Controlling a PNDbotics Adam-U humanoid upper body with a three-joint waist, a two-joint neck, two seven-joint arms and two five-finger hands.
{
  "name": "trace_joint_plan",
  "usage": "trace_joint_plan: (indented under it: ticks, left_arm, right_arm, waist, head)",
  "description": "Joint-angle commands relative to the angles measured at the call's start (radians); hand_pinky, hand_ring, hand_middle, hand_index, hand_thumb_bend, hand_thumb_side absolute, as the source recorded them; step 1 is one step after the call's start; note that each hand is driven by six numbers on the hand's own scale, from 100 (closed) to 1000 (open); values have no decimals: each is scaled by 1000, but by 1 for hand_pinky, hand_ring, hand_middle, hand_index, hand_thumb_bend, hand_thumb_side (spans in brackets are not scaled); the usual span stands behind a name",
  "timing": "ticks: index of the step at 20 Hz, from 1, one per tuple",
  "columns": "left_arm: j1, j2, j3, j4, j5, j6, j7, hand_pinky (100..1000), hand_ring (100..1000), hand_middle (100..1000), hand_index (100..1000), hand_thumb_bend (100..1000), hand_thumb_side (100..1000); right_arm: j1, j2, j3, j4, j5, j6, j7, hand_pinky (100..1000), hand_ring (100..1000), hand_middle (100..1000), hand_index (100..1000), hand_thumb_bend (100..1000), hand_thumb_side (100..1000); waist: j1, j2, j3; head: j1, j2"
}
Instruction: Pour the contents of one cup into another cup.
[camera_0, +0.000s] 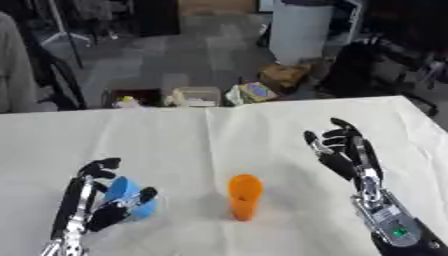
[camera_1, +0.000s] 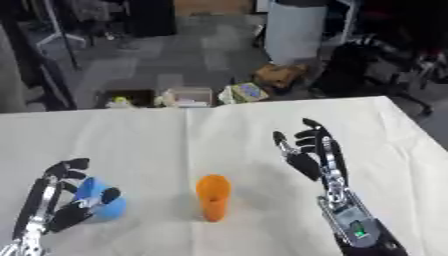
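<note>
We note a table (camera_0: 219, 130) under a white cloth filling the lower half of both views, a crease running down its middle. Beyond its far edge lies a grey floor with clutter: a tall pale bin (camera_0: 302, 30), some boxes (camera_0: 197, 96) and a black chair (camera_1: 363, 70).

Right arm comes in from the lower right corner. The right hand (camera_0: 341, 150) is held upright over the cloth, fingers bent, thumb apart, holding nothing. We see it well to the right of the orange cup and not touching it.

Left arm comes in from the lower left corner. The left hand (camera_0: 101, 200) is at the blue cup (camera_0: 129, 197), fingers curled behind it and thumb across its front, so the cup is pinched between them. The blue cup is tilted, its mouth leaning up and to the left, near the table's near left edge. We cannot tell whether its base rests on the cloth.

The orange cup (camera_0: 245, 196) stands upright on the cloth, between the two hands, nearer the left one, apart from the blue cup. We cannot make out any contents in either cup.
</note>
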Motion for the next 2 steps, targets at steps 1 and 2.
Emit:
trace_joint_plan:
  ticks: [1,2]
  left_arm:
    - [-4,41,40,-78,-28,0,-8,600,759,769,837,1000,721]
    - [1,44,55,-106,-11,-1,7,596,758,769,834,1000,730]
  right_arm:
    - [-10,-17,-10,-23,-10,0,-4,661,644,607,892,481,447]
    - [-9,-18,-10,-24,-11,0,-4,661,644,607,891,480,447]
  waist:
    - [1,-12,2]
    - [2,-13,3]
  head:
    - [-6,-9]
    - [-6,-8]
